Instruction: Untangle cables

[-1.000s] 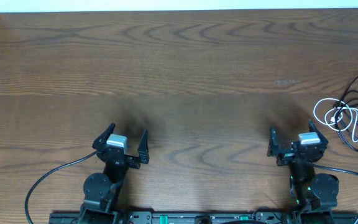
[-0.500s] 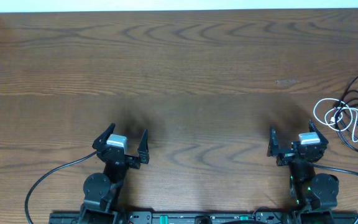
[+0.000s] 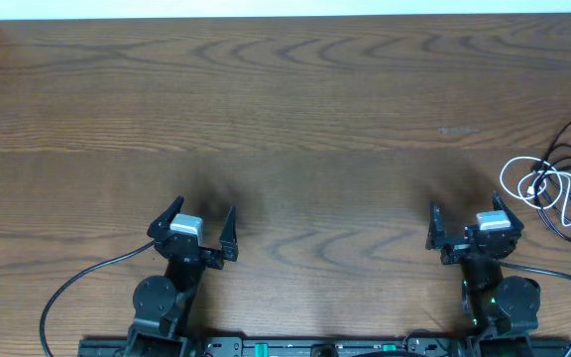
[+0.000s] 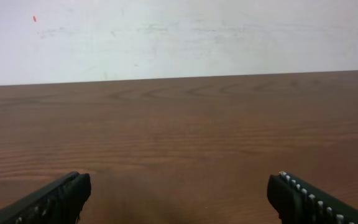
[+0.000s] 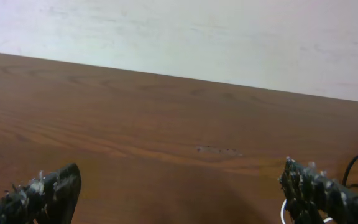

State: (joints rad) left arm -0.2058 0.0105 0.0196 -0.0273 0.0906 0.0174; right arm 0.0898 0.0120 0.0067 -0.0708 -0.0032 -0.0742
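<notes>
Judging by the wooden table [image 3: 285, 99], the untangling has not begun: the cables [image 3: 541, 184], black cords and one white, lie looped together at its right edge, near the right arm. The left gripper [image 3: 198, 224] and the right gripper [image 3: 468, 220] both stand wide open, holding and touching nothing.

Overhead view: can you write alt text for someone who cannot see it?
A tangle of thin black and white cables lies near the right edge of a wooden table. The left gripper and right gripper sit at the near edge, jaws open and empty, the right one nearer the cables.
</notes>
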